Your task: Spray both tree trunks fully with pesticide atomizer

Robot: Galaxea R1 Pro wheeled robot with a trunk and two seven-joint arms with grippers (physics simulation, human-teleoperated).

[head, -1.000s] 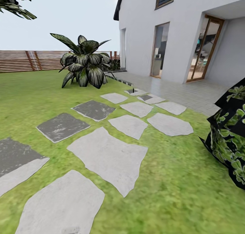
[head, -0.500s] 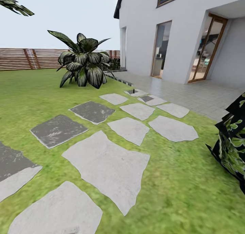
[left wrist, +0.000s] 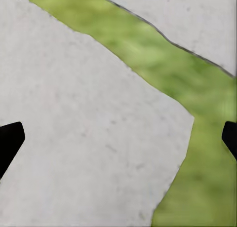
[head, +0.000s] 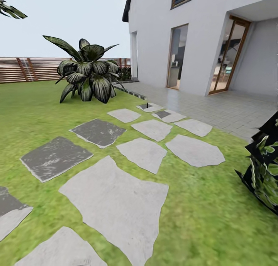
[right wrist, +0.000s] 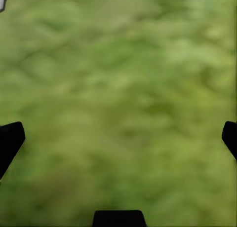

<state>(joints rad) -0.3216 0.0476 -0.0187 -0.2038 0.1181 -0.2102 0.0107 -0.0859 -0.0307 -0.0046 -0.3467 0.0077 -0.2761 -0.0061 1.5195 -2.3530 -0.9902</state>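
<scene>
The garden's grass floor (head: 200,219) stretches ahead, crossed by grey stepping stones (head: 116,204). A small dark upright object (head: 147,105) stands on a far stone near the terrace; it is too small to identify as the pesticide atomizer. Dark jagged leaves (head: 9,9) hang in at the upper left corner, and the tree trunks are out of view. My left gripper (left wrist: 118,138) hangs open over a pale stone (left wrist: 84,138) beside a grass strip. Over bare grass (right wrist: 118,89), my right gripper (right wrist: 118,138) is open too, holding nothing.
A small palm-like plant (head: 87,75) grows on the lawn ahead left. A dark leafy bush (head: 266,169) crowds the right edge. The white house (head: 200,38) with its paved terrace (head: 216,107) stands at the right, and a brown slat fence (head: 27,69) closes the back.
The whole head view has shifted: stones, plant and house slid left and the stones downward, so the camera has moved forward. No thing in the garden has moved.
</scene>
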